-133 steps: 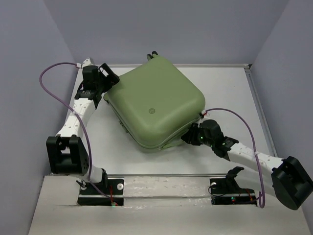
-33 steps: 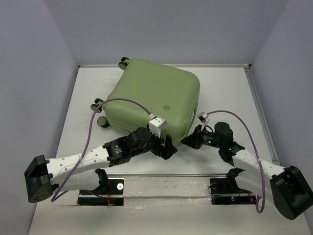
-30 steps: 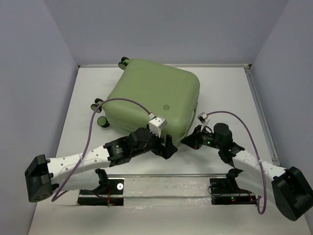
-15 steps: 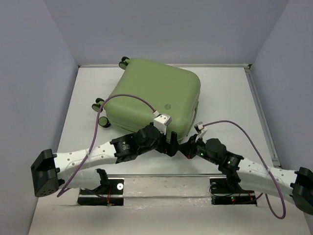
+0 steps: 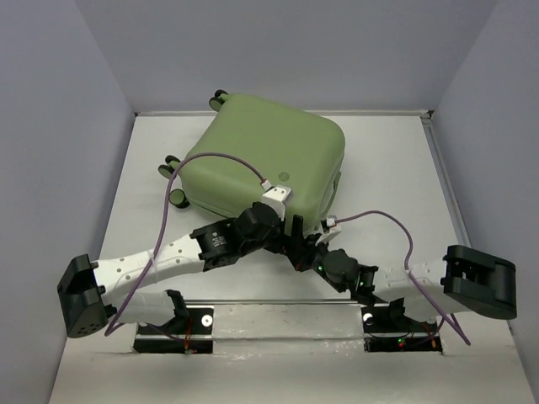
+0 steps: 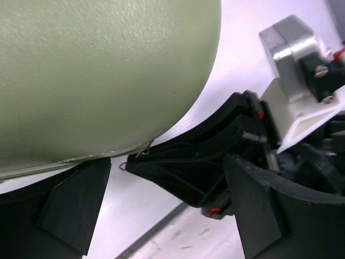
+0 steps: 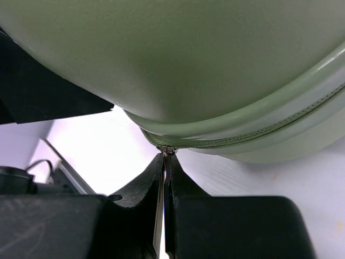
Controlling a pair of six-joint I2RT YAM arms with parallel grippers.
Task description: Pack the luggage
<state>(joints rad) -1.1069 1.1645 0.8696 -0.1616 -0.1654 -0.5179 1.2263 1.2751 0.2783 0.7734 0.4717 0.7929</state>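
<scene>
The luggage [image 5: 261, 156], pale green and closed, lies flat on the white table with its round logo up. At its near corner my right gripper [image 5: 305, 245] is shut on the metal zipper pull [image 7: 167, 150] of the green zipper seam [image 7: 253, 135]. The pull sits right at the gripper's tips [image 7: 167, 159]. My left gripper [image 5: 295, 234] hangs open at the same corner, one finger [image 6: 75, 205] under the shell's edge [image 6: 97, 70], the other finger [image 6: 269, 216] to the right. The right gripper's black fingers [image 6: 188, 162] lie between them.
Black caster wheels [image 5: 174, 181] stick out on the luggage's left side, another [image 5: 221, 97] at the far corner. A metal rail [image 5: 278, 303] runs along the near table edge. Grey walls close in the left, far and right sides. Purple cables [image 5: 164, 210] arc over both arms.
My right arm has swung left along the luggage's near edge, shut on the zipper pull. The left gripper stayed open and moved far toward the corner. The luggage turned a little.
</scene>
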